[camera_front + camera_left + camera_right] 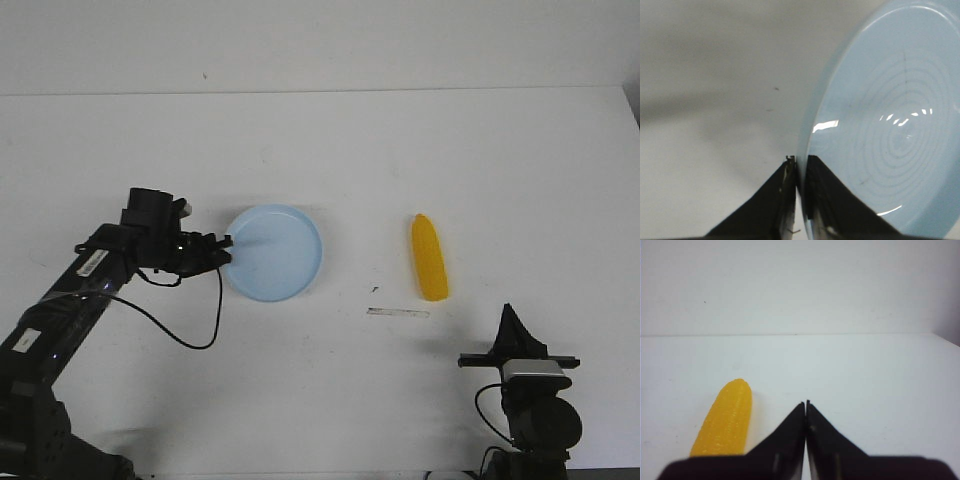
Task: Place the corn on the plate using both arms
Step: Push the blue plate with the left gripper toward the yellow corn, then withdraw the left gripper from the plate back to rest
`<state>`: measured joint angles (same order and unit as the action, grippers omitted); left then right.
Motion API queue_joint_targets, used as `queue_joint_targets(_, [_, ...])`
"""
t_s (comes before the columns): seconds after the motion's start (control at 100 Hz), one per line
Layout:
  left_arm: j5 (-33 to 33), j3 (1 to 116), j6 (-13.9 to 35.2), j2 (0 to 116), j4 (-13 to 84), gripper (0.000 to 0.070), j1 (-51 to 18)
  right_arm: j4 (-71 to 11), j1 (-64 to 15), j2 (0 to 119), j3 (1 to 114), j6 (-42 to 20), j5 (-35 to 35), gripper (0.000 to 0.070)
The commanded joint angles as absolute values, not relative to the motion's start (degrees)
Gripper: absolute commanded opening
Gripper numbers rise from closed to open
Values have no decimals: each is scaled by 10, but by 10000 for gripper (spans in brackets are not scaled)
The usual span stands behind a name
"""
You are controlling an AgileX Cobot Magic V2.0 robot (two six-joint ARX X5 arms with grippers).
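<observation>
The pale light-blue plate is held up off the white table left of centre. My left gripper is shut on the plate's left rim; in the left wrist view the rim sits pinched between the two black fingers, the plate spreading beyond them. The yellow-orange corn lies on the table right of centre, its pointed end away from me. My right gripper is shut and empty, near the front edge, in front of and right of the corn. In the right wrist view the corn lies beside the shut fingertips.
A thin pale strip lies on the table between the plate and the corn, towards the front. A small dark speck lies near it. A black cable hangs from the left arm over the table.
</observation>
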<state>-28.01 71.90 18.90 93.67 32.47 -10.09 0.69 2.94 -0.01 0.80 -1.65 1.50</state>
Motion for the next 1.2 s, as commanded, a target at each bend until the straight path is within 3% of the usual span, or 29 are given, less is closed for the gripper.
queue_joint_targets(0.0, [-285, 727, 191, 947, 319, 0, -128, 14, 29, 1, 8, -14, 15, 2])
queue_joint_targets(0.29, [-274, 727, 232, 996, 292, 0, -229, 13, 29, 1, 8, -14, 15, 2])
queue_joint_targets(0.62, [-274, 727, 250, 1030, 286, 5, -236, 13, 29, 1, 8, -14, 15, 2])
queue_joint_targets(0.66, [-274, 727, 250, 1030, 286, 36, -236, 13, 29, 1, 8, -15, 15, 2])
queue_joint_targets(0.75, [-272, 727, 253, 1030, 288, 206, -236, 14, 29, 1, 8, -15, 15, 2])
queue_joint_targets(0.79, [-265, 727, 255, 1030, 289, 234, -236, 14, 29, 1, 8, -14, 15, 2])
queue_joint_targets(0.99, [-253, 727, 256, 1018, 290, 244, -229, 13, 29, 1, 8, -14, 15, 2])
queue_joint_targets(1.19, [-159, 727, 256, 941, 275, 244, -217, 14, 29, 1, 8, -15, 15, 2])
